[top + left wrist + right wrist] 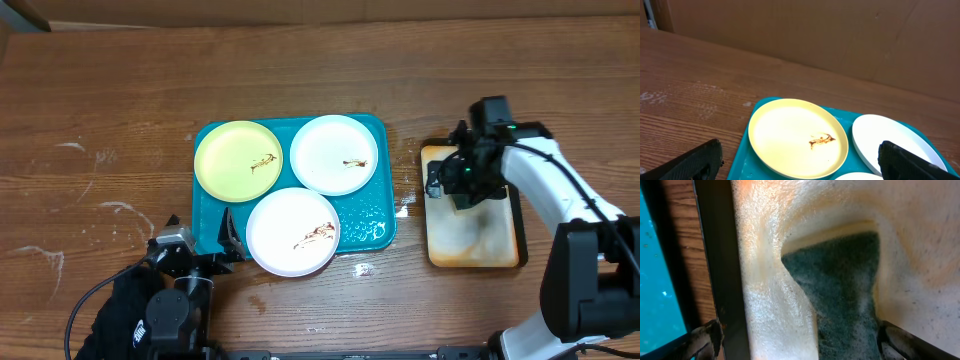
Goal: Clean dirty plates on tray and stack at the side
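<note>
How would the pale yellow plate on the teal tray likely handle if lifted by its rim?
The pale yellow plate looks thin and shallow, so it is probably light and rigid. Its smooth surface may be slippery to grip. Lying flat on the tray, it seems unlikely to tip or roll.

Rectangular teal tray (372, 236), rounded corners, raised rim. Three round shallow plates, flat, brown-smeared: yellow-green plate (238, 161) in tray's far-left corner; far white plate (334, 153) in far-right corner; near white plate (293, 231) overhanging tray's near rim.
</note>
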You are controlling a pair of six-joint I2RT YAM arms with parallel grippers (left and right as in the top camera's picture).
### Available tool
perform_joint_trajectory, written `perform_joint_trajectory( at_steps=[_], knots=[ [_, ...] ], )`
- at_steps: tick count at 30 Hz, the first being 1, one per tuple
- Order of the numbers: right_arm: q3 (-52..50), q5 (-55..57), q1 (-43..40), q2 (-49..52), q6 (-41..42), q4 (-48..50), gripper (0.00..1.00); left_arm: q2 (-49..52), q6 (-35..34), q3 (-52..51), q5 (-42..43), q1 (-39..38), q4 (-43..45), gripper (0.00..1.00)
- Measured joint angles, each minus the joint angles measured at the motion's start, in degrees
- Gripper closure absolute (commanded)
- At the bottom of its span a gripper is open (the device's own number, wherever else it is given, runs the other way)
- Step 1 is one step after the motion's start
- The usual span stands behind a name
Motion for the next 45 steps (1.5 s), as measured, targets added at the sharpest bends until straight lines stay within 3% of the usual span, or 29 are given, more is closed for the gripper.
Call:
perform_joint_trajectory(
  at_steps=[10, 27, 39, 45],
  knots=[
    [0.0, 11.0, -0.6, 0.0, 7.8, 0.3, 0.00, 0.0, 0.0, 0.0, 0.0, 0.0, 0.0, 0.00],
    [0.0, 14.5, -0.6, 0.0, 10.7, 2.2, 0.00, 0.0, 0.0, 0.0, 0.1, 0.0, 0.0, 0.00],
    [0.0, 7.6, -0.6, 0.0, -6.2, 4.7, 0.00, 0.0, 0.0, 0.0, 1.1, 0.0, 0.0, 0.00],
    [0.0, 6.8, -1.0, 0.0, -9.1, 3.5, 0.00, 0.0, 0.0, 0.0, 1.1, 0.0, 0.0, 0.00]
  ],
)
